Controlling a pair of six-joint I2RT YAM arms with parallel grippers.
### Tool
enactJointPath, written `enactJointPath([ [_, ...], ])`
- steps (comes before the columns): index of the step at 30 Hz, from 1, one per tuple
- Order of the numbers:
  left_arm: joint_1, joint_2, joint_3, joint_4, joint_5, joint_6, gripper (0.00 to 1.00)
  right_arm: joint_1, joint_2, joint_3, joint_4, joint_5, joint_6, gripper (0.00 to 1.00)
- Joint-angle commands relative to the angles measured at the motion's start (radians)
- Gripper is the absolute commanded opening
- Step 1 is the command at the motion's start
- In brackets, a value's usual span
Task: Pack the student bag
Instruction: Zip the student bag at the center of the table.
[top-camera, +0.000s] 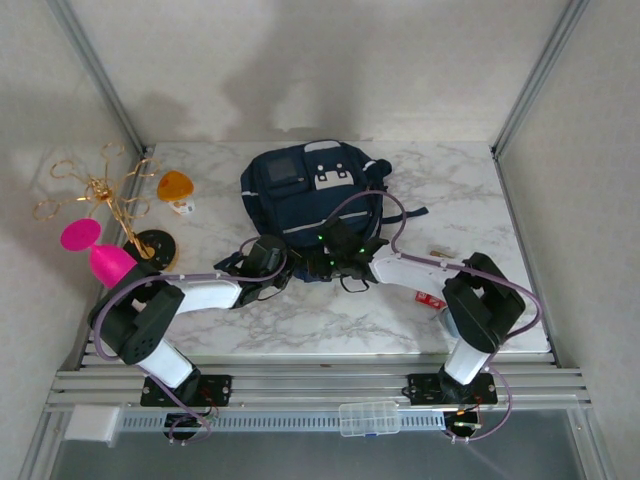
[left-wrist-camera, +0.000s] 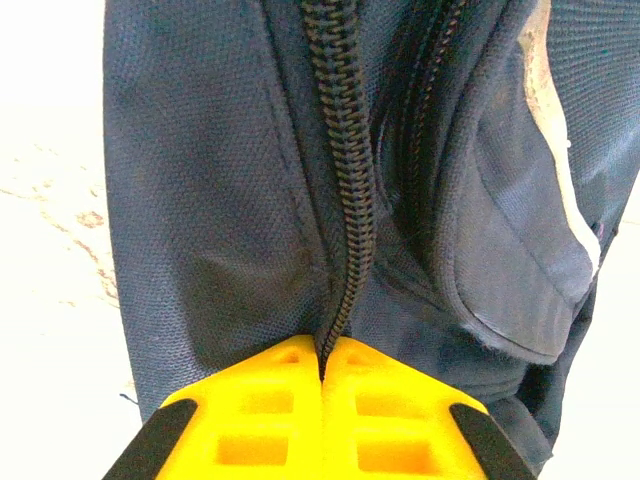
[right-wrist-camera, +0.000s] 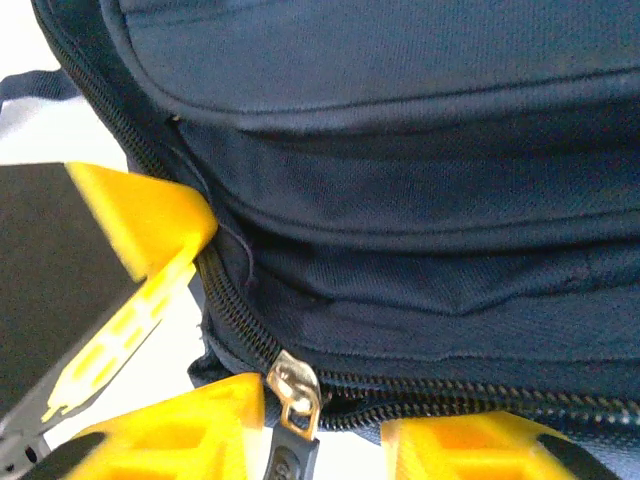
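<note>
Seen from above, the bag (top-camera: 310, 190) lies mid-table on the marble table (top-camera: 480, 200). At the left wrist, the left gripper (left-wrist-camera: 322, 372) is pinched tight on the bag's zipper seam (left-wrist-camera: 345, 200). At the right wrist, the right gripper (right-wrist-camera: 325, 435) has its jaws apart, with the zipper pull (right-wrist-camera: 291, 395) between them.

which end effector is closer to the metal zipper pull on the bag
Right. The zipper pull hangs between the open jaws of the right end effector. The left end effector is pinched shut on the zipper track of the student bag, further along.
</note>
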Motion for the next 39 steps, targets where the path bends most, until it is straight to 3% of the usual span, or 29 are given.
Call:
enactJointPath([
  [1, -0.009, -0.009, 0.029, 0.020, -0.024, 0.009, 0.00, 0.003, 0.034, 0.058, 0.009, -0.013, -0.030, 0.28],
  [8, -0.009, -0.037, 0.022, -0.001, -0.047, 0.021, 0.00, 0.001, -0.007, 0.039, 0.013, -0.063, -0.031, 0.12],
  [14, 0.003, -0.066, 0.030, -0.062, -0.071, 0.056, 0.00, 0.000, -0.046, 0.024, -0.068, 0.032, -0.056, 0.07],
  [19, 0.054, -0.112, 0.031, -0.139, -0.080, 0.127, 0.00, -0.015, -0.127, -0.046, -0.150, 0.167, -0.091, 0.00],
  [26, 0.159, -0.141, 0.059, -0.232, -0.058, 0.254, 0.00, -0.052, -0.236, -0.150, -0.230, 0.315, -0.111, 0.00],
  [33, 0.130, -0.127, 0.095, -0.201, -0.002, 0.237, 0.00, -0.021, -0.272, -0.144, -0.045, -0.041, -0.110, 0.00],
  [37, 0.071, -0.129, 0.094, -0.160, -0.022, 0.181, 0.00, 0.014, -0.194, -0.067, -0.110, 0.102, -0.035, 0.03],
  [39, 0.045, -0.129, 0.094, -0.144, -0.045, 0.156, 0.00, 0.018, -0.159, -0.039, -0.120, 0.115, -0.005, 0.05],
])
